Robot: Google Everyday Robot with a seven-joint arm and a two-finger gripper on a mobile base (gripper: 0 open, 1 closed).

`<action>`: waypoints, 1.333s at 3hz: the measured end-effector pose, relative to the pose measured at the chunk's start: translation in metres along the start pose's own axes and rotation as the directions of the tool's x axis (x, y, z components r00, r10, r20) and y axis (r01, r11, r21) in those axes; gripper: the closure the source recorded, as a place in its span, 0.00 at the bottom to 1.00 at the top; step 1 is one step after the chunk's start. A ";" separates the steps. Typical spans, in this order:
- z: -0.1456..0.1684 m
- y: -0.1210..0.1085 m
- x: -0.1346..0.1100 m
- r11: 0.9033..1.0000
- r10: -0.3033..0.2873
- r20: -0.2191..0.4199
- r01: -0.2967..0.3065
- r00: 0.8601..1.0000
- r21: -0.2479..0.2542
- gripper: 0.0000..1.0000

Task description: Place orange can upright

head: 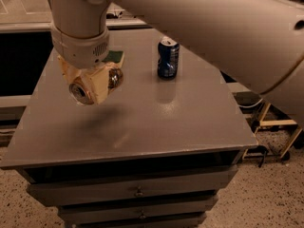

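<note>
The gripper (pixel 95 85) hangs over the table (pixel 190 122), well to the left of the blue can (pixel 168 57), with its fingers pinched around the orange can (pixel 80 92). The orange can lies sideways in the grip and is probably clear of the surface, judging by the shadow beneath. It has yet to be turned upright, and that spot leaves room away from the blue can.

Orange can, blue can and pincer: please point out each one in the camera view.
orange can (pixel 81 93), camera view, on its round silver end.
blue can (pixel 168 58), camera view, middle of its upright side.
pincer (pixel 96 86), camera view, between its fingertips, shut on the orange can above the table (pixel 190 127).
</note>
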State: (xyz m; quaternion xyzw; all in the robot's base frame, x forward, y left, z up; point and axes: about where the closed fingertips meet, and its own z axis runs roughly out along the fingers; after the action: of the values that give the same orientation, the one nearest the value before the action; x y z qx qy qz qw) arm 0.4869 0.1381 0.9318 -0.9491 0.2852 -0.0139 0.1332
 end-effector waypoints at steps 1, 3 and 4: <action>-0.015 0.003 0.006 0.993 0.076 0.088 -0.083 0.993 0.085 1.00; -0.015 -0.007 0.007 0.987 0.094 0.141 -0.110 0.986 0.115 1.00; -0.025 -0.026 0.008 0.975 0.120 0.209 -0.155 0.971 0.162 1.00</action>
State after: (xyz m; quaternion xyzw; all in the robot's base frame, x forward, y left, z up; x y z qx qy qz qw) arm 0.5052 0.1479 0.9618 -0.9080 0.3335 0.0646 0.2452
